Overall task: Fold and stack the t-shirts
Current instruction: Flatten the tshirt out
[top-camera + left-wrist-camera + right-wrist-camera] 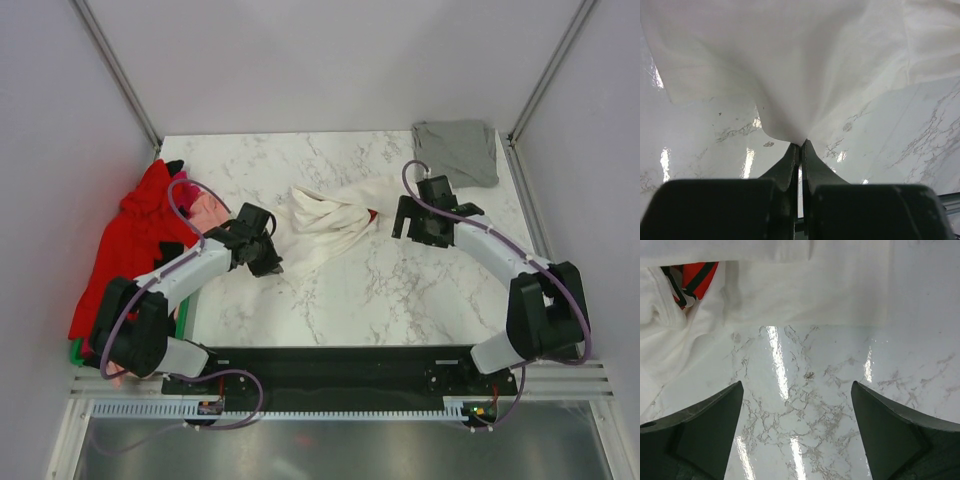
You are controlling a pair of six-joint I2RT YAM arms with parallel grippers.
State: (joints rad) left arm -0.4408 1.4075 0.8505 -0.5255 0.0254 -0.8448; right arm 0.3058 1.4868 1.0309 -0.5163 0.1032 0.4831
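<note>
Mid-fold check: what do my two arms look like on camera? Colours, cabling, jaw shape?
Both the left arm and right arm have white link shells with black joint housings. A thin purple cable loops outside each. The jaws are dark wedges tapering to their tips. Both stand on a black base plate. No markings are legible.

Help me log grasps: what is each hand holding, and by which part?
Left hand pinches the large white cloth t-shirt by a bunched bit of its edge; right hand is open, holding nothing.
</note>
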